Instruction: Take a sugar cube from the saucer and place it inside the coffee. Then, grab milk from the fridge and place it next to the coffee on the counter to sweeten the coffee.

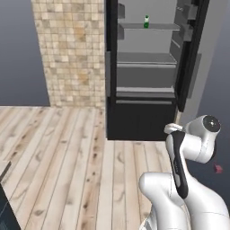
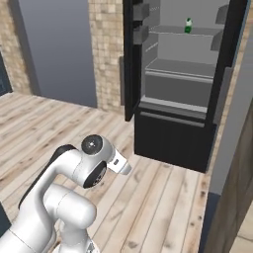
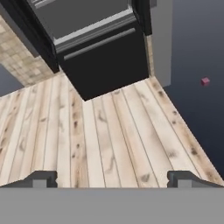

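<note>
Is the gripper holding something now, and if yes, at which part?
Nothing is held. The gripper is open and empty above the wooden floor.

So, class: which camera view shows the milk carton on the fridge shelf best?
The right base view: the milk stands unobstructed on an upper shelf of the fridge. The left base view shows it about as small. The hand view catches the fridge's lower part.

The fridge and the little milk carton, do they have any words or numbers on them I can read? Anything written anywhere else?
No words, numbers or signs can be read in any view.
The milk: a tiny white and green carton on an upper shelf, too small to show any label.
The fridge: plain black outside, grey inside, no writing.
The brick wall and the wooden floor: no writing.
</note>
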